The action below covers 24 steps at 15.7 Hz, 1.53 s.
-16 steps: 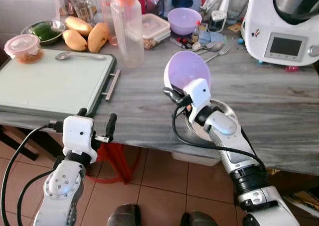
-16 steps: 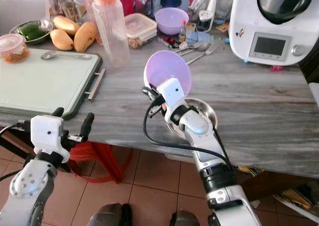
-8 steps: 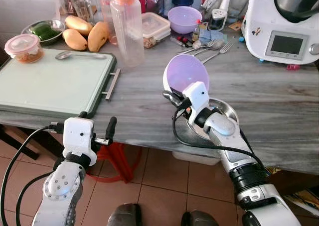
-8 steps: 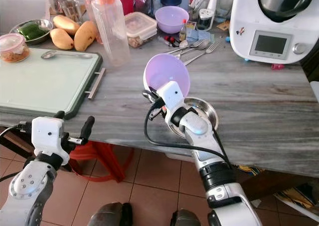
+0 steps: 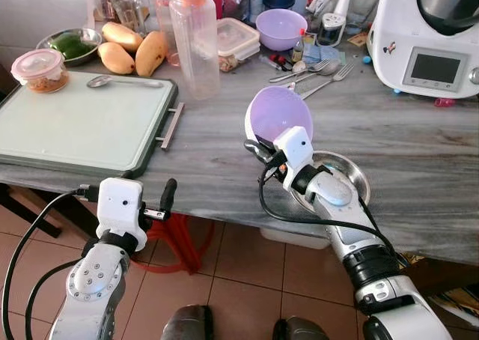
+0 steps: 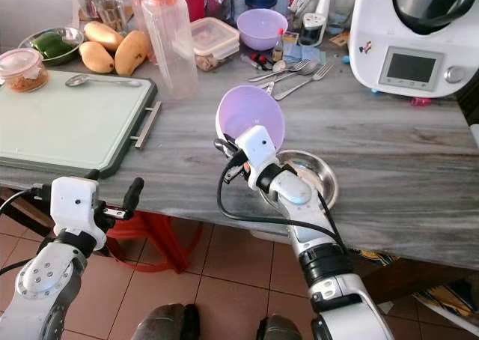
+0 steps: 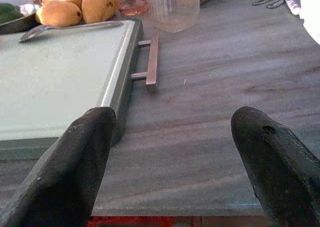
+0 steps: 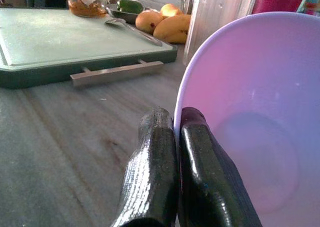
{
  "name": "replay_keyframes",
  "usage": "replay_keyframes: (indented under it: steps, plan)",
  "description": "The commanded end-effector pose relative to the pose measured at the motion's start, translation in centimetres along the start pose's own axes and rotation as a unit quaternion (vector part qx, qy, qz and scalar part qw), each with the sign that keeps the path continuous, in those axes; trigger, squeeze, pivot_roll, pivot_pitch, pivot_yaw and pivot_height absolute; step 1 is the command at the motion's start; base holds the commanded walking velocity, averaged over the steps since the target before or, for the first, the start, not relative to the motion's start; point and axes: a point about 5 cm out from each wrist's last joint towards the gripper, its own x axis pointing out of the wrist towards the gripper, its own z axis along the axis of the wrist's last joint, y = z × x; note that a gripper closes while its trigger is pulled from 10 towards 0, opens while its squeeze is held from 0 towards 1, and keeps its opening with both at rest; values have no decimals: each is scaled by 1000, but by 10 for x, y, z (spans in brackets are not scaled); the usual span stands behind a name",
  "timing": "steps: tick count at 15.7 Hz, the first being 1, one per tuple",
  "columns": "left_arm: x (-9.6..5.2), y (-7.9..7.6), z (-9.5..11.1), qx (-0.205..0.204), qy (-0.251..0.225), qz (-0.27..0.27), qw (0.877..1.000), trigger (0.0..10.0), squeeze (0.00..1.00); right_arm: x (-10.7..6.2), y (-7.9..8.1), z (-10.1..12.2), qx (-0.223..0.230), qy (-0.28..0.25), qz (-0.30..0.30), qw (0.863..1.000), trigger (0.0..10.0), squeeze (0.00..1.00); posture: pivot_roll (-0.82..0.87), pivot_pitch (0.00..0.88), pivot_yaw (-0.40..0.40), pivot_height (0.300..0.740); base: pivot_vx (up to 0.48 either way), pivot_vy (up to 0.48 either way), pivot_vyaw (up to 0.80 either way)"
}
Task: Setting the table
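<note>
1. Here, lilac bowl (image 5: 278, 114) held tipped on edge above the grey countertop (image 5: 419, 153), hollow facing the camera; its lower rim is pinched between the right gripper (image 8: 174, 137) fingers, one pad inside the wall, one outside.
2. Right wrist view: the two black fingers (image 8: 150, 172) lie almost flush, only the thin bowl wall between them. Far part of the bowl runs out of frame.
3. Steel dish (image 5: 346, 177) sits on the counter just behind and under the right wrist; the arm covers its near-left part.
4. Beyond the raised bowl: clear bottle with orange cap (image 5: 191, 40), a lidded container (image 5: 236, 39), a second purple bowl (image 5: 280, 27), loose spoons and forks (image 5: 318, 72). Small items past these too cluttered to make out.
5. White kitchen machine (image 5: 430, 37) well off to the right of the right jaws, top cut off by the frame.
6. Left gripper (image 7: 172, 152) hovers at the counter's near edge, jaws spread wide, nothing between them. One finger lines up with the corner of the green tray (image 5: 71, 126); the tray handle (image 7: 151, 62) lies just ahead of it.
7. On the tray's far edge a spoon (image 5: 120, 81); behind it mangoes (image 5: 135, 49), a lidded tub (image 5: 39, 69), and a dish of something green (image 5: 69, 45), partly hidden.
</note>
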Motion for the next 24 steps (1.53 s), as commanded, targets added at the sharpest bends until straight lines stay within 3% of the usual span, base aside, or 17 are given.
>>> replay_keyframes:
  steps: [1, 2, 3, 10, 16, 19, 20, 21, 22, 24]
  plan:
    - [-2, 0, 2, 2, 1, -4, 1000, 10000, 0, 3, -2, 4, -12, -7, 7, 1000, 10000, 663, 118, 115, 34, 740, 0, 0, 0]
    - [-2, 0, 2, 2, 1, -5, 1000, 10000, 0, 3, -2, 4, -13, -7, 6, 1000, 10000, 800, 118, 115, 34, 740, 0, 0, 0]
    - [-2, 0, 2, 2, 2, -5, 1000, 10000, 0, 3, -3, 4, -14, -8, 4, 1000, 10000, 1000, 118, 114, 34, 740, 0, 0, 0]
    - [2, -3, -2, 1, 12, -8, 1000, 10000, 0, 4, -11, 7, -32, -12, -13, 999, 10000, 1000, 108, 101, 32, 740, 0, 0, 0]
    - [9, -8, -7, 2, 23, -11, 1000, 10000, 0, 6, -19, 15, -73, -14, -21, 997, 10000, 1000, 93, 71, 15, 740, 0, 0, 0]
    - [12, -11, -14, 8, 40, -19, 999, 10000, 0, 5, -20, 8, -76, 7, -12, 997, 10000, 996, 82, 58, 12, 740, 0, 0, 0]
    - [14, -12, -14, 2, 37, -19, 999, 10000, 0, 4, -19, 5, -83, 17, 0, 996, 10000, 871, 79, 56, 12, 740, 0, 0, 0]
    - [14, -12, -14, 6, 38, -21, 999, 10000, 0, 4, -20, 4, -80, 22, -2, 997, 10000, 514, 76, 54, 13, 740, 0, 0, 0]
    - [15, -13, -16, 9, 45, -25, 999, 10000, 0, 3, -17, -1, -85, 41, 16, 995, 10000, 20, 75, 53, 13, 740, 0, 0, 0]
    - [17, -14, -16, 9, 44, -29, 999, 10000, 0, 1, -18, -4, -79, 47, 15, 996, 10000, 0, 69, 47, 17, 740, 0, 0, 0]
